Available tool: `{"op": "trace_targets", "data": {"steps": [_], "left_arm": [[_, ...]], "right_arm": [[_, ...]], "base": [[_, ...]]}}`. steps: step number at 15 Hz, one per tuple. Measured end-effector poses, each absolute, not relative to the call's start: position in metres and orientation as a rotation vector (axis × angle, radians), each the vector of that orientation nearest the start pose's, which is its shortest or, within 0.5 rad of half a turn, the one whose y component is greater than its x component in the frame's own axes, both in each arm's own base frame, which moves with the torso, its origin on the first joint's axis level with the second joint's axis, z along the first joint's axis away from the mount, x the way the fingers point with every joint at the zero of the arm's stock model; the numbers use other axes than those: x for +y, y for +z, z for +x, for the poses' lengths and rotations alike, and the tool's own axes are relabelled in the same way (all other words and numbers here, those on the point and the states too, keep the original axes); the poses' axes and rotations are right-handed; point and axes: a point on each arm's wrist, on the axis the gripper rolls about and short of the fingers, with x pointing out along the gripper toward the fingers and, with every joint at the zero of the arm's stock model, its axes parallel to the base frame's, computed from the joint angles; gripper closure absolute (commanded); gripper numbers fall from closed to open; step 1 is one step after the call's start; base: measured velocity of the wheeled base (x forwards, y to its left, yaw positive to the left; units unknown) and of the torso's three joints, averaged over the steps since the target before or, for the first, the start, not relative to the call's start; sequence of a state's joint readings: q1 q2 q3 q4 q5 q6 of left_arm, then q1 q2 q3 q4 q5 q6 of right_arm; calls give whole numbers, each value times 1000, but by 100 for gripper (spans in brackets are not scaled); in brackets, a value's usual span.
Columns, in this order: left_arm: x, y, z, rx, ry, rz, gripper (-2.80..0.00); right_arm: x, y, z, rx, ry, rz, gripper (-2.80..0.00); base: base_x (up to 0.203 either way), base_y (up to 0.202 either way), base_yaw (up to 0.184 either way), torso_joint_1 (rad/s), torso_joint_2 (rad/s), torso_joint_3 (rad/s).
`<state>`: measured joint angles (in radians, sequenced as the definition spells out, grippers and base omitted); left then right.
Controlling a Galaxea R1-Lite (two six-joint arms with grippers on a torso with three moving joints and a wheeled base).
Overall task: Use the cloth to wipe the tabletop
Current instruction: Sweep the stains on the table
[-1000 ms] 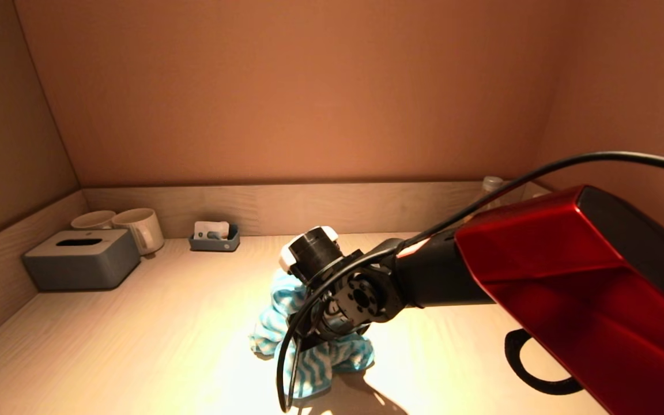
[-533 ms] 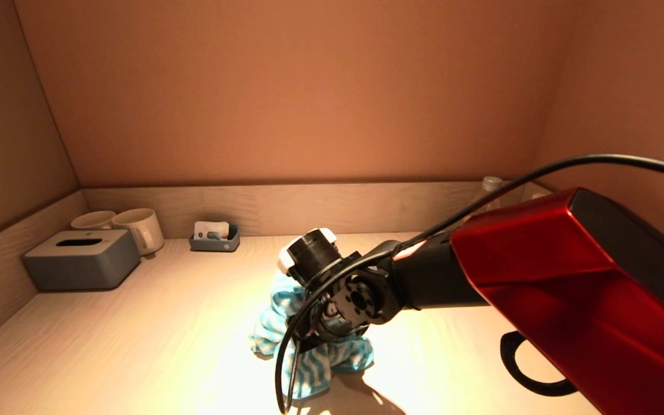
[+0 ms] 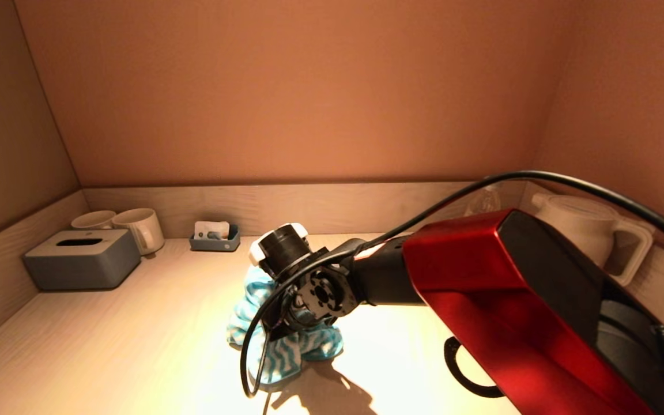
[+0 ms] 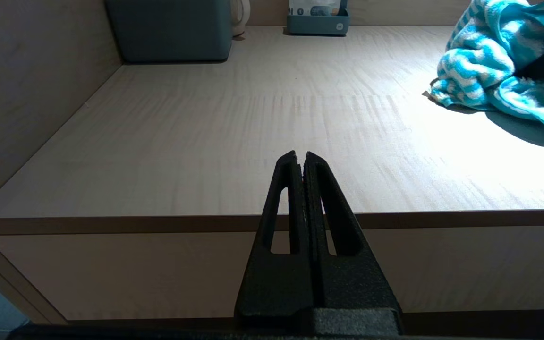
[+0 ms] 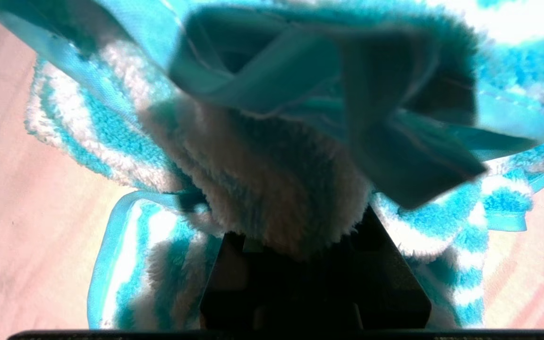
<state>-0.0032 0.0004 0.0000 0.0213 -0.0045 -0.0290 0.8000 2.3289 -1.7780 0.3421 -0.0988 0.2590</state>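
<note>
A blue-and-white striped cloth (image 3: 251, 300) lies bunched on the pale wooden tabletop (image 3: 136, 346), near its middle. My right gripper (image 3: 289, 320) points down into the cloth and is shut on it; in the right wrist view the cloth (image 5: 272, 189) covers the fingers. The cloth also shows in the left wrist view (image 4: 484, 71). My left gripper (image 4: 299, 158) is shut and empty, parked just off the table's front edge.
A grey tissue box (image 3: 81, 258) and two white mugs (image 3: 139, 227) stand at the back left. A small blue tray (image 3: 215, 237) sits by the back wall. A white kettle (image 3: 591, 225) stands at the back right. Walls close in three sides.
My right arm has moved to the left, dragging the cloth with it across the tabletop. The kettle at the back right has come into view.
</note>
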Motion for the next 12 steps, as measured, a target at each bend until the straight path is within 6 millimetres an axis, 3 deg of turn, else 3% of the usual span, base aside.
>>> {"op": "trace_targets", "data": {"steps": [4, 12], "left_arm": [[0, 73, -23, 22, -8, -29, 0], [0, 73, -23, 22, -7, -29, 0]], "right_arm": [[326, 101, 348, 868, 449, -158, 0], [276, 98, 372, 973, 269, -118, 0]], "base": [[0, 0, 0, 0, 0, 0], [0, 0, 0, 0, 0, 0]]}}
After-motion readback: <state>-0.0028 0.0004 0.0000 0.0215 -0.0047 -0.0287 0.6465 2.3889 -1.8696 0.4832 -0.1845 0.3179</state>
